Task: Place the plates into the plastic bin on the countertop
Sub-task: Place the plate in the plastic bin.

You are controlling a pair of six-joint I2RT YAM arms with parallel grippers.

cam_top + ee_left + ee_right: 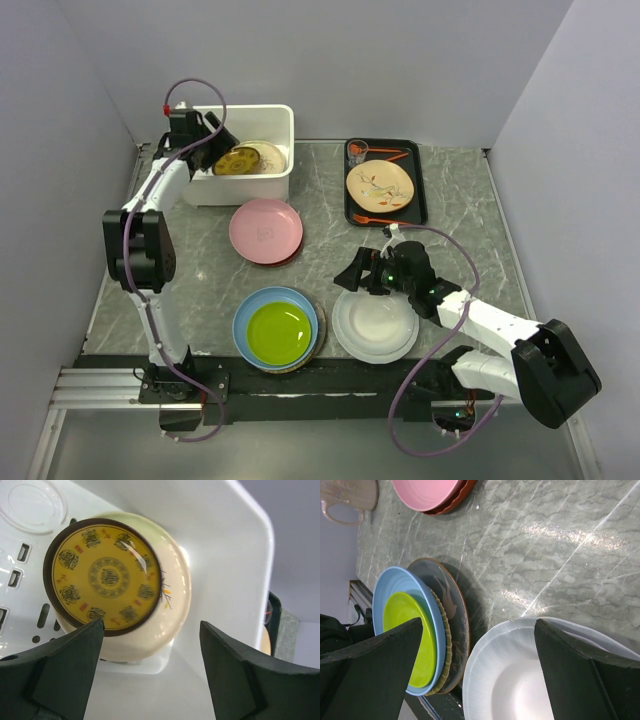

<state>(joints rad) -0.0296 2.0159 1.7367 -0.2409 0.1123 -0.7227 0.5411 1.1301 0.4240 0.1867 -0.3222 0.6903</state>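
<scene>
At least nine plates [265, 230], one plastic bin [240, 188], one black tray [420, 192], three orange cutlery pieces [375, 218]

Bright, even light from above fills the top view, and shadows under the arms are short and soft. In the right wrist view a streak of glare crosses the tabletop [580, 535], and the white plate [520, 685] is washed nearly featureless. In the left wrist view the plastic bin [220, 540] wall blows out to white. A small highlight sits on the gold-patterned plate [102, 575], and the dark fingers [55, 675] look soft, probably out of focus.
</scene>
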